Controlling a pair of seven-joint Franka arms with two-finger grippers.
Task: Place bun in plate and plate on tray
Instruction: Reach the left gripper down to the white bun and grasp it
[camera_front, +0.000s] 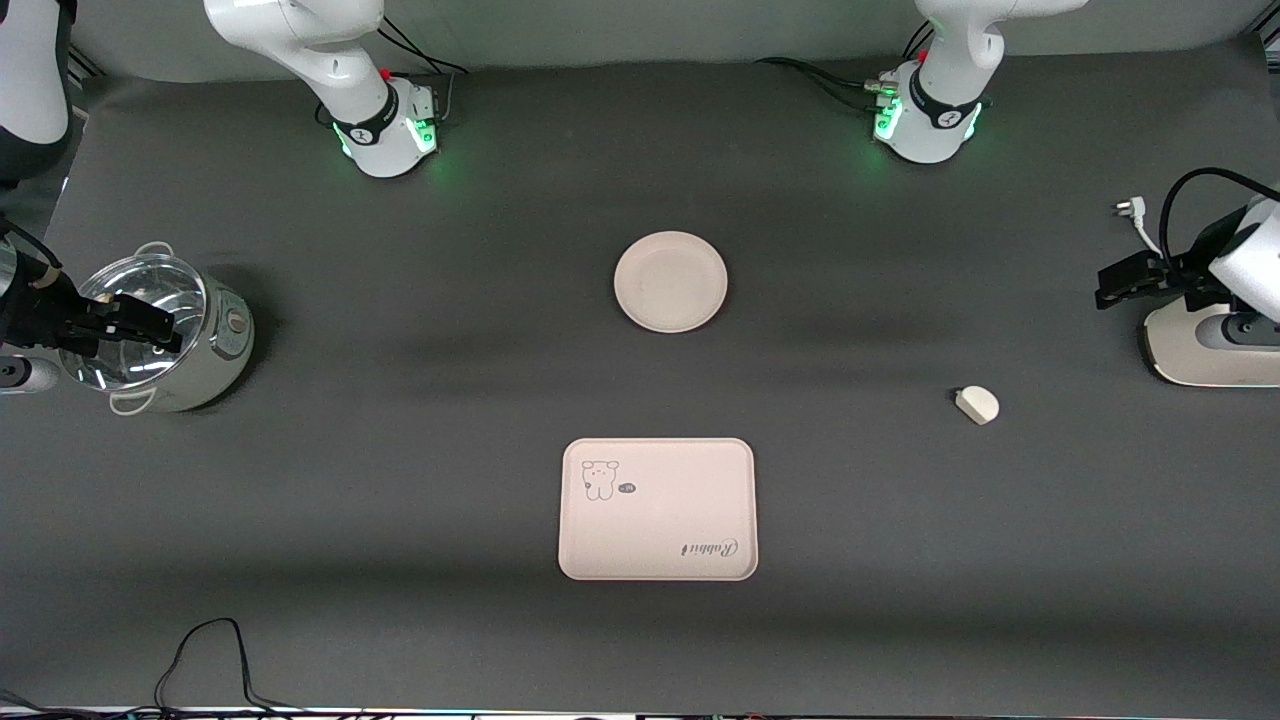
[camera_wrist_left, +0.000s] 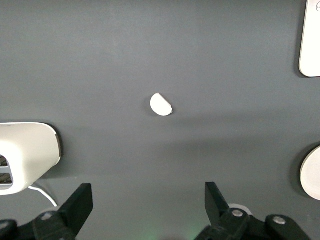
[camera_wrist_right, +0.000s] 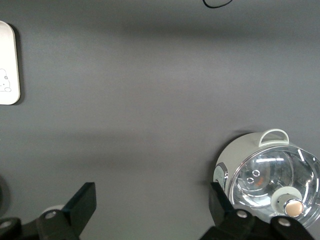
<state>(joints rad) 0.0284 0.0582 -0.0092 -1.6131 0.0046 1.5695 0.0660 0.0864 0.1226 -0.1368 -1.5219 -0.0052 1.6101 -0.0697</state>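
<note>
Nearest us: tray (camera_front: 657, 509), empty, bear print up, set to receive the plate. Farther off, plate (camera_front: 670, 281), bare. We log the bun (camera_front: 977, 405) alone on the table toward the left arm's end, between the two in depth. Left gripper (camera_wrist_left: 147, 207) hangs over the cloth near the bun, jaws wide, holding nothing; we judge it ready to descend. Right gripper (camera_wrist_right: 152, 212) waits over a lidded pot (camera_front: 165, 330), spread, empty.
</note>
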